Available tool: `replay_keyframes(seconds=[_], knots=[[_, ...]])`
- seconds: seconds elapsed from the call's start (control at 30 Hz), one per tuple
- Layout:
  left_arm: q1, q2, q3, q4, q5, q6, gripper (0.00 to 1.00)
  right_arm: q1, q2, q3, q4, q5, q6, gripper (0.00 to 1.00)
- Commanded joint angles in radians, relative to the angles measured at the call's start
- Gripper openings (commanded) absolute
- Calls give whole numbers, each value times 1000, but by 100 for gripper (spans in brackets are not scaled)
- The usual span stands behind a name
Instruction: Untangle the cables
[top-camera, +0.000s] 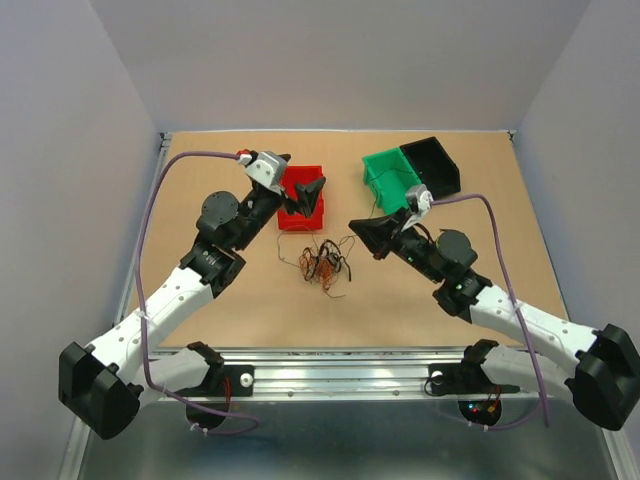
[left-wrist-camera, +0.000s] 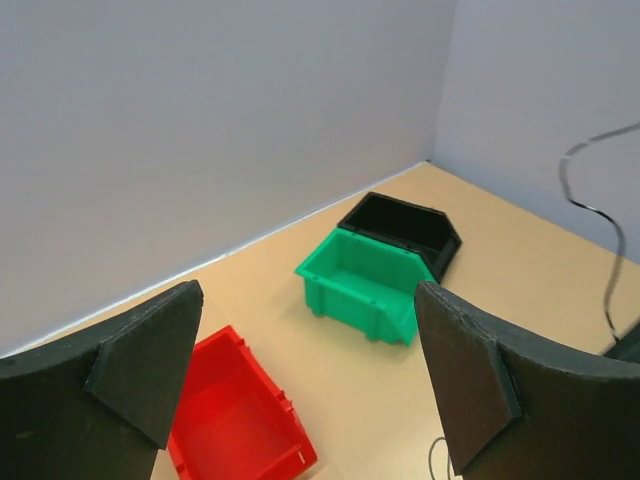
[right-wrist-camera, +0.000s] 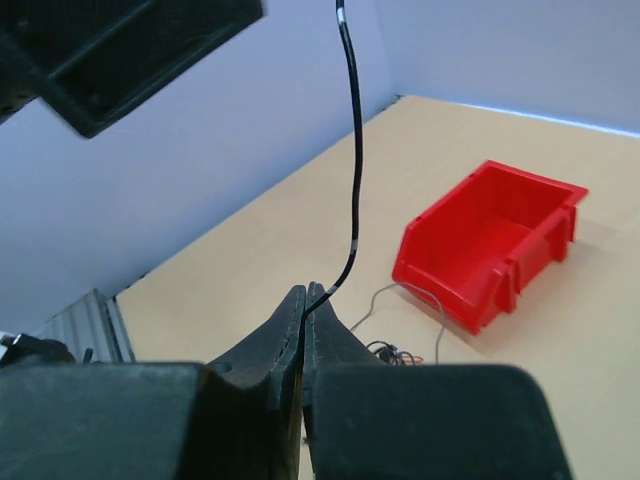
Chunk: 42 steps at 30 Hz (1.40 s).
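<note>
Pinching one black wire shut, the right claw is risking dragging the whole bunch just ahead of it; the left claw is gaping, anchoring nothing.

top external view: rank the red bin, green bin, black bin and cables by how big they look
1. green bin, black bin, red bin: look alike; left pincer covers part of the red one
2. cables: smaller knot, though thin strands sprawl
</note>
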Motion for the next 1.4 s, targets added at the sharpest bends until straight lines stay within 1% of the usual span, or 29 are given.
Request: replay_keyframes(seconds=[0.0, 0.1, 0.13, 0.17, 0.2, 0.3, 0.37, 0.47, 0.5, 0.57, 0.73, 0.87, 0.9, 0.93, 0.97, 1.0, 1.03, 1.1, 1.27, 1.37], knots=[[-4, -34, -19, 111, 310, 26, 99, 5, -77, -49, -99, 130, -1, 1], [-5, 6, -8, 97, 539, 64, 96, 5, -136, -68, -119, 143, 13, 1], [-7, 20, -6, 92, 662, 73, 95, 5, -148, -72, -121, 153, 19, 1], [-17, 40, -5, 88, 696, 90, 94, 5, -180, -80, -124, 158, 22, 1], [-30, 46, -6, 76, 681, 121, 95, 5, -194, -91, -130, 207, 34, 1], [-62, 66, -25, 77, 621, 168, 95, 5, -257, -107, -158, 250, 48, 1], [-76, 103, -25, 75, 624, 185, 95, 6, -306, -115, -179, 264, 51, 1], [-119, 167, -17, 54, 609, 240, 91, 5, -349, -129, -210, 307, 62, 1], [-131, 184, -8, 36, 558, 260, 88, 5, -375, -132, -216, 319, 68, 1], [-172, 233, 1, 22, 523, 287, 86, 5, -398, -143, -227, 348, 68, 1], [-251, 333, 24, 6, 435, 353, 81, 5, -435, -149, -247, 333, 68, 1], [-309, 451, 58, 2, 412, 373, 77, 6, -433, -143, -250, 302, 74, 1], [-317, 468, 70, 2, 403, 380, 66, 5, -430, -141, -251, 302, 76, 0], [-323, 486, 78, 2, 363, 382, 58, 5, -430, -137, -251, 305, 74, 1], [-327, 524, 87, 3, 337, 377, 43, 5, -429, -137, -250, 311, 73, 1], [-327, 538, 96, 0, 311, 371, 37, 5, -432, -132, -251, 316, 70, 1], [-326, 558, 107, 0, 255, 368, 34, 5, -435, -117, -263, 325, 65, 1], [-317, 566, 100, 15, 216, 368, 29, 6, -455, -88, -291, 333, 50, 1], [-283, 566, 93, 36, 210, 337, 27, 5, -487, 50, -404, 374, 7, 1], [-257, 569, 96, 36, 217, 324, 25, 5, -478, 144, -423, 397, -16, 1]])
